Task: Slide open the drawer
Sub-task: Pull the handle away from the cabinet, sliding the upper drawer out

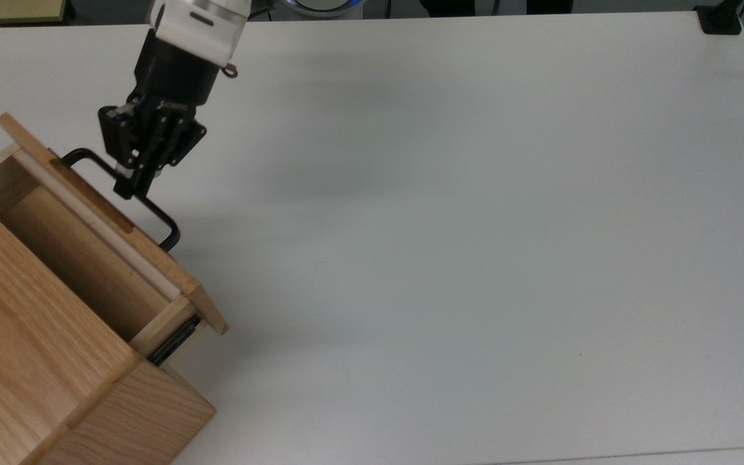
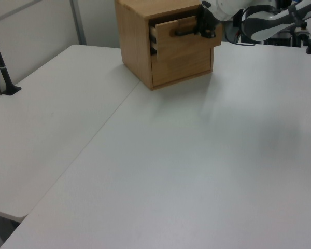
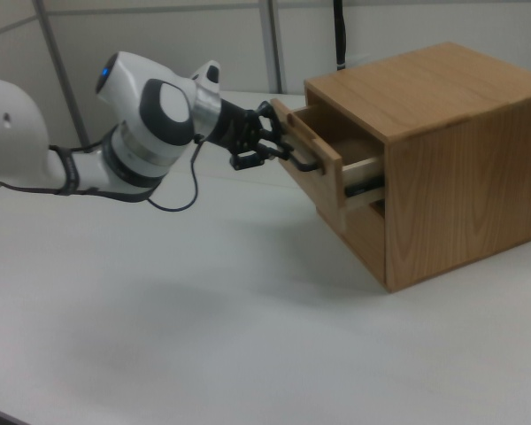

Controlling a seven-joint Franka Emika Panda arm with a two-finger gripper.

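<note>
The gripper (image 1: 132, 186), in the upper left of the top view, has its black fingers clamped on the handle (image 1: 166, 225) of the drawer (image 1: 113, 223). White lettering on the gripper body appears to read "ROBOTIQ". The handle, a black U-shaped bar, runs diagonally from upper left to lower right in the top view, parallel to the drawer's front panel. The drawer stands partly drawn out of the cabinet (image 1: 17, 361) at the left edge of the top view, its front facing the upper right. Its visible interior shows bare wood, with no contents seen. In the right view, the gripper (image 3: 279, 149) meets the drawer (image 3: 317, 168) at centre frame. The cabinet rests on a white table (image 1: 475, 226).
</note>
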